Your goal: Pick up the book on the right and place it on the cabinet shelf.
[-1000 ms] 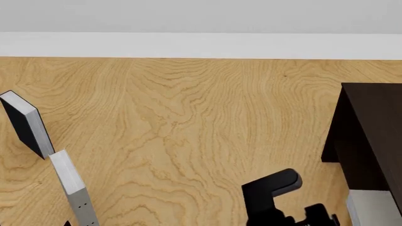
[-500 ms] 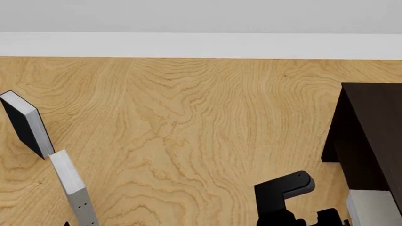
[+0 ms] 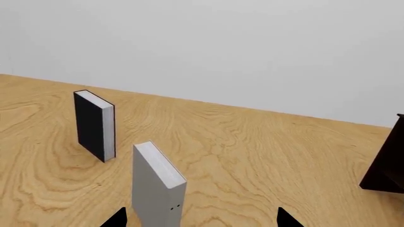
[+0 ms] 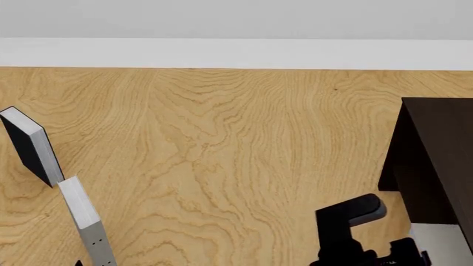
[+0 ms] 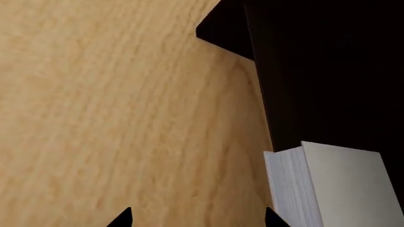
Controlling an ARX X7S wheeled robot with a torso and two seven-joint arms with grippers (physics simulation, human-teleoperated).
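Two tips of the right claw spread wide and empty: swing nearer the cabinet until straddling the book, square up flat against its broad covers, and clamp only once well past the page edges, never on a corner. Left claw likewise released, best kept parked far from the cabinet. Book just beside the cabinet's front, seemingly lying flat with a broad cover facing up, white page edges turned away from the cabinet toward the bare tabletop, though too cropped to be sure.
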